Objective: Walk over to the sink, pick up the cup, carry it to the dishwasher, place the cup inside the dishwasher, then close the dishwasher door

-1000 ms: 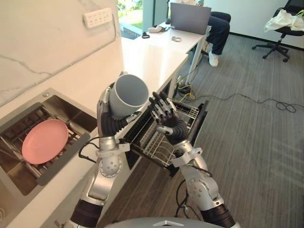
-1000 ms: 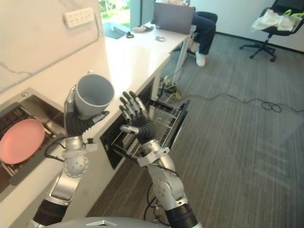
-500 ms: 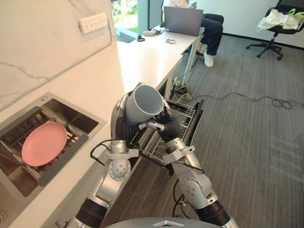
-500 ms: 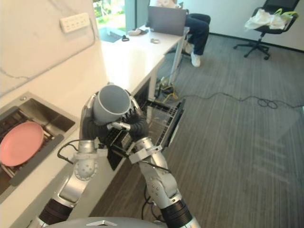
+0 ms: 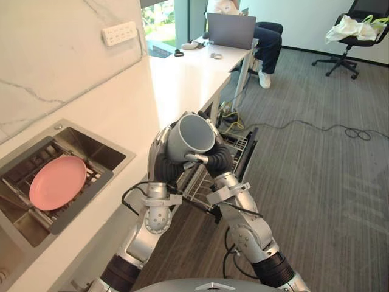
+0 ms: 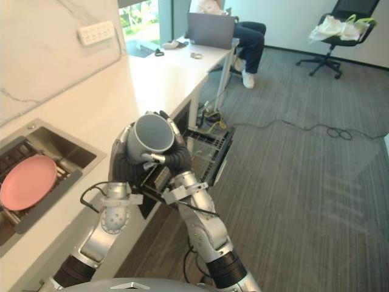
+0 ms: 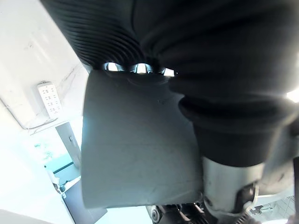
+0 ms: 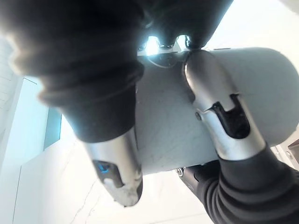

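Cup (image 5: 193, 135) in 2 robot hands, near the pulled-out dishwasher rack (image 5: 238, 146).
Eye views: mouth tilted upward; left robot hand (image 5: 163, 165) and right robot hand (image 5: 216, 160) both clamped round it. Wrist views: cup wall close against each robot hand. Judgement: lower it level, free 1 robot hand first.

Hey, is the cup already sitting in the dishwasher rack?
No, the grey cup is held up between the left hand and the right hand, clear of the pulled-out dishwasher rack.
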Robot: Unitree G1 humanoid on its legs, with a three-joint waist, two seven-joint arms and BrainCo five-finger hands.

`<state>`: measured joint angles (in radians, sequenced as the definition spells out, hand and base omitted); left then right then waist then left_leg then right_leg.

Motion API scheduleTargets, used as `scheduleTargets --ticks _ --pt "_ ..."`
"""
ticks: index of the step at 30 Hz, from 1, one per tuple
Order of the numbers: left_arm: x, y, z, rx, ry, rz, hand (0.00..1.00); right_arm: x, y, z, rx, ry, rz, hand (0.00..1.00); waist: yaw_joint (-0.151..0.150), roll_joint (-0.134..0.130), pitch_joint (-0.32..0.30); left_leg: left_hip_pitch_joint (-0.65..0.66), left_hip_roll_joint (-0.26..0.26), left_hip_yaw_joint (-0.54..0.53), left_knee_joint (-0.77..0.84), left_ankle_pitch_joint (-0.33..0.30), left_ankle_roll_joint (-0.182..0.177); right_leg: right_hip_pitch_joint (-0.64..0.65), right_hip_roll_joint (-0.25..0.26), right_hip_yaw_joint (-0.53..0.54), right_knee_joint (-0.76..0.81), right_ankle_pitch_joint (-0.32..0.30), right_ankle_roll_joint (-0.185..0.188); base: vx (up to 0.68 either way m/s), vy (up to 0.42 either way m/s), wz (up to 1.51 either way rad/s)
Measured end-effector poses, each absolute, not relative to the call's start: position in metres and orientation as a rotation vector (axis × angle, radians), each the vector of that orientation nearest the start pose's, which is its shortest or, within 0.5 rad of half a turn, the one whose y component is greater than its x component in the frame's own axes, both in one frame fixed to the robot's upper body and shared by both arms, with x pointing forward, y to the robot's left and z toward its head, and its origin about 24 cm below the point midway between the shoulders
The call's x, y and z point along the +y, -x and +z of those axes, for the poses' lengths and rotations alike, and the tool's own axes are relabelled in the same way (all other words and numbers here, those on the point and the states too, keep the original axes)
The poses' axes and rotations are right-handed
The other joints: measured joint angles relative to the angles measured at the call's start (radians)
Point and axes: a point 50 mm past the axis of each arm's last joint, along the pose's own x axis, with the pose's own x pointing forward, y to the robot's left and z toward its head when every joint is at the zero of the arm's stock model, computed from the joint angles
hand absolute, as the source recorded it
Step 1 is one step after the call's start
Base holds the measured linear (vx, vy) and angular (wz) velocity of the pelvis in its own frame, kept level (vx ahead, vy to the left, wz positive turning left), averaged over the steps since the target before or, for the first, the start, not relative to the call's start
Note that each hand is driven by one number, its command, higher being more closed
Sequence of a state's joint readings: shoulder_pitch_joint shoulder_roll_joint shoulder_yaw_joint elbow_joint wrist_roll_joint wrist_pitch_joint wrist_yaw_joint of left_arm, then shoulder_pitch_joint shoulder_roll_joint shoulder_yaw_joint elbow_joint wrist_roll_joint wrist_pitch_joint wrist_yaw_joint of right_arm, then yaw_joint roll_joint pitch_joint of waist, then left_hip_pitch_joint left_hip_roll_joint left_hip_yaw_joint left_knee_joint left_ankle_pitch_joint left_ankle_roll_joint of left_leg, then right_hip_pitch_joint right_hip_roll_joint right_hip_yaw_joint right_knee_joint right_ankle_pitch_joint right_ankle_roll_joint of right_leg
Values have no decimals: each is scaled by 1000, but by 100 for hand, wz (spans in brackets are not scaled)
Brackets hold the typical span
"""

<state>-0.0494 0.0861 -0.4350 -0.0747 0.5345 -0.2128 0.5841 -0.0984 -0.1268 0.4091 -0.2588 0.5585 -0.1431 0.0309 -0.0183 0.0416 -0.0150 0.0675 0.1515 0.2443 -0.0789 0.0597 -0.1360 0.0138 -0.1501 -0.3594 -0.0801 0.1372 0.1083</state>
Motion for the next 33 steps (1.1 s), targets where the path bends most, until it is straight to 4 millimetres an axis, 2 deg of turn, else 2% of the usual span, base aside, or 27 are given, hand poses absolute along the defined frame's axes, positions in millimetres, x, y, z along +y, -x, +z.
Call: scheduleTargets --ticks 9,10,33 --pt "73 -233 89 -550 -427 80 100 -66 -240 123 -299 -453 527 0 1 -1 -6 -12 1 1 -4 9 4 -13 0 0 0 7 -4 -22 -2 -1" --pt "73 -233 89 -551 -427 81 100 -66 -240 124 -299 -452 529 100 1 -1 -8 -15 1 1 -4 11 4 -17 0 0 0 8 -4 0 0 0" --pt "76 -234 88 -538 -425 115 100 -64 -242 124 -296 -408 486 100 1 -2 -9 -15 1 -1 -5 23 4 -17 0 0 -1 16 -9 0 0 0"
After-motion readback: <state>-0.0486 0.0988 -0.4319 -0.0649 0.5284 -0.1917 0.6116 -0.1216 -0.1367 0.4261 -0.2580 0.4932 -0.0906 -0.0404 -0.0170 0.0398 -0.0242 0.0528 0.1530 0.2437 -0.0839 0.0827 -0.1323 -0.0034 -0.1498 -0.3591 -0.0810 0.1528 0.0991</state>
